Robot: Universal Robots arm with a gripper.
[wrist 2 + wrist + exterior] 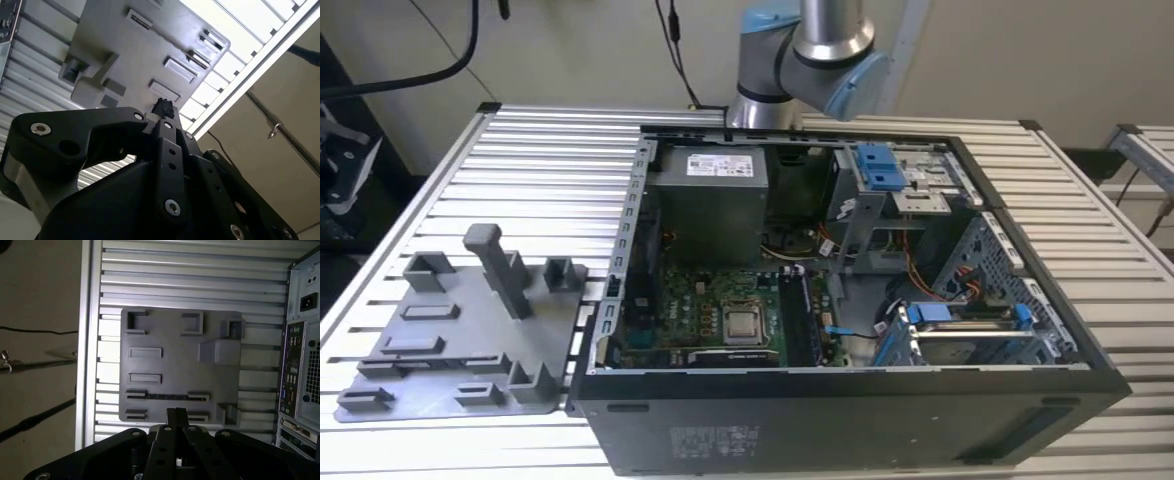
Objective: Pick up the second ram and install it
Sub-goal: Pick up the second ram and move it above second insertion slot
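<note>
The second ram [165, 396] is a thin dark stick standing on its edge between two slotted holders of the grey fixture plate [175, 355]. In the first wrist view my gripper [176, 413] hangs well above the plate. Its black fingers are pressed together with nothing between them, over the row of holders beside the ram. The second wrist view shows the same shut fingertips [162, 108] in front of the plate [125, 45]. In the exterior view the plate [454, 330] lies on the table at the left of the open computer case [854, 400].
The case holds a motherboard [720, 320], a grey power-supply box [707, 200] and blue-tabbed drive cages [887, 170]. A tall grey post rises from the fixture plate. The slatted aluminium table [547, 160] ends just beyond the plate. The arm's base [807, 50] stands behind the case.
</note>
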